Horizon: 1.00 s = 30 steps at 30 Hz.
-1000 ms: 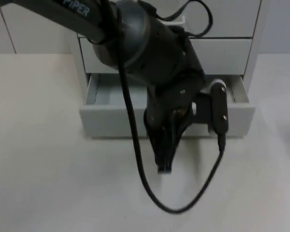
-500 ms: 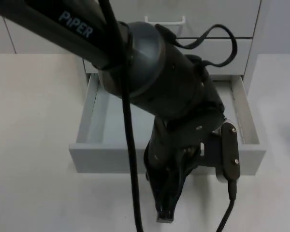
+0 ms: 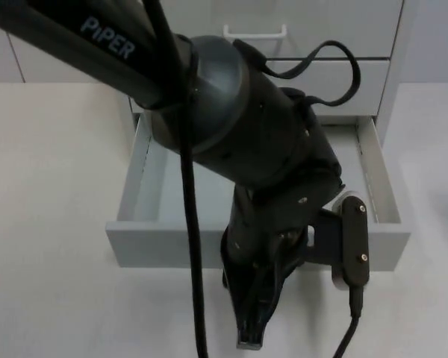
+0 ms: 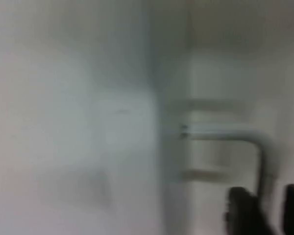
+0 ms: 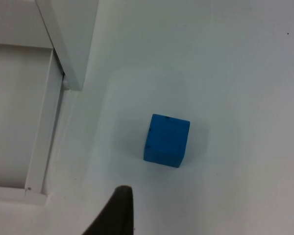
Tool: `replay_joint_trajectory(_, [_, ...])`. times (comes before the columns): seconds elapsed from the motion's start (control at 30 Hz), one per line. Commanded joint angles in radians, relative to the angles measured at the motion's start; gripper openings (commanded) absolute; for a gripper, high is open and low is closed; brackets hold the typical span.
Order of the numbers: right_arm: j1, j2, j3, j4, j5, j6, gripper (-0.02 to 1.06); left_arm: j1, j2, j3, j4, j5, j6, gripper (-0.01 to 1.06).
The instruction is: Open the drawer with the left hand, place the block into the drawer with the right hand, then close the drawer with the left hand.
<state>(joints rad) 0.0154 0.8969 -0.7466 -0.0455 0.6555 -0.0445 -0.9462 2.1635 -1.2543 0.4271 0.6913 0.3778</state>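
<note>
The small blue cube block (image 5: 166, 140) sits flat on the white table top (image 5: 235, 73), alone, a little way out from the corner of the white drawer cabinet (image 5: 71, 34). It looks hard and light, with smooth flat sides, so it should not squash or break. A good way to take it would be to pinch two sides that face away from each other, low and in the middle, so it does not slip out.

The right gripper (image 5: 118, 211) hangs above the table near the block; its fingers are spread wide.

The pale grey bottom drawer (image 3: 134, 246) is pulled out, and it looks bare inside. The left gripper (image 3: 251, 328) points down just in front of the drawer front. Its two black fingertips (image 4: 245, 215) stand a little apart beside the thin white handle (image 4: 225, 133), holding nothing.
</note>
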Motion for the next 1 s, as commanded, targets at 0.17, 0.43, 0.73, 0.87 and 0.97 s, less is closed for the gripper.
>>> replay_joint_trajectory(0.17, [-0.002,0.0,0.001,-0.004,-0.01,0.003,1.05,-0.042,-0.026,0.022,-0.199,-0.001,0.026,1.01])
replay_joint_trajectory(0.43, [-0.002,0.0,0.001,-0.004,-0.009,0.003,1.05,-0.042,-0.142,0.022,-0.177,-0.009,0.038,1.05])
replay_joint_trajectory(0.73, [-0.002,0.0,0.001,-0.004,0.006,0.003,1.05,-0.04,-0.294,0.022,-0.199,0.067,0.028,1.05])
replay_joint_trajectory(0.87, [-0.002,0.0,0.001,-0.004,0.01,0.003,1.05,-0.031,-0.382,0.022,-0.22,0.096,-0.007,1.05])
replay_joint_trajectory(0.97, [-0.002,0.0,0.001,-0.004,0.012,0.003,1.05,0.009,-0.478,0.022,-0.302,0.108,-0.019,1.05])
